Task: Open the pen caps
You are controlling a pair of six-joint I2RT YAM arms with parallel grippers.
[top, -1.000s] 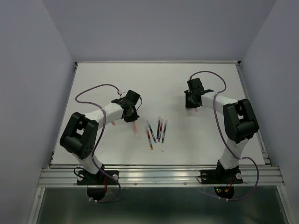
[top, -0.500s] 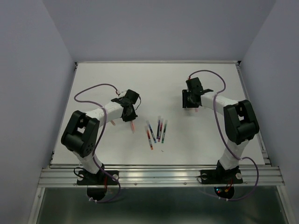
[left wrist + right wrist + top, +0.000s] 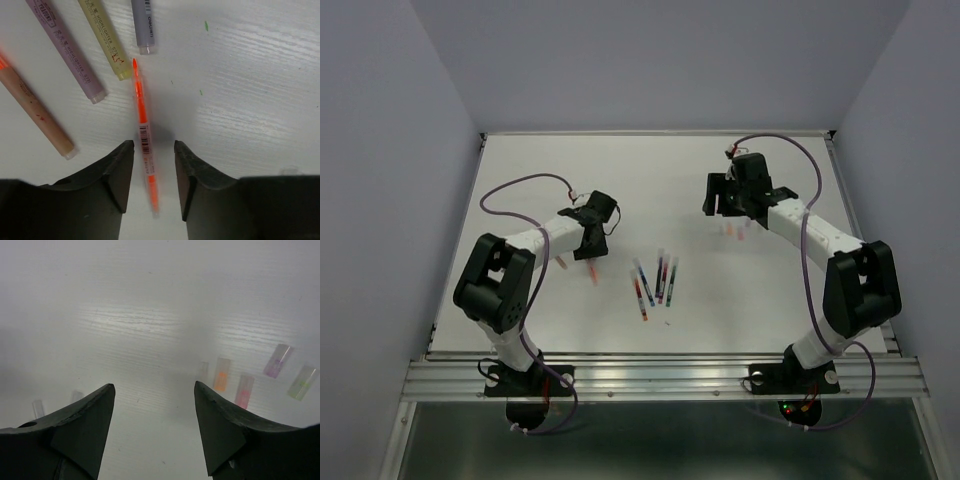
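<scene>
Pen caps lie loose on the white table in the right half of your right wrist view. An orange cap sits flat with a pink cap just beside it. A purple cap and a greenish cap lie further right. None of them is on a pen. A few paler shapes nearby are too blurred to make out.

Your right gripper is spread wide with nothing between its fingers, and only bare table shows in the gap. All four coloured caps are to the right of the gap. In the overhead view this gripper is right of centre, and the caps show as small pale marks just below it.

Your left gripper is also parted, by a narrower gap. An orange pen runs lengthwise through that gap and is thinner than it. Its bare pointed tip aims at the top of the frame, and its lower end is blurred. You cannot tell whether either finger touches it.

In the upper left of that view a grey pen, a yellow pen, a purple pen and a tan pen lie fanned on the table. Seen from overhead, the group of pens is at lower centre, with your left gripper just to its left.
</scene>
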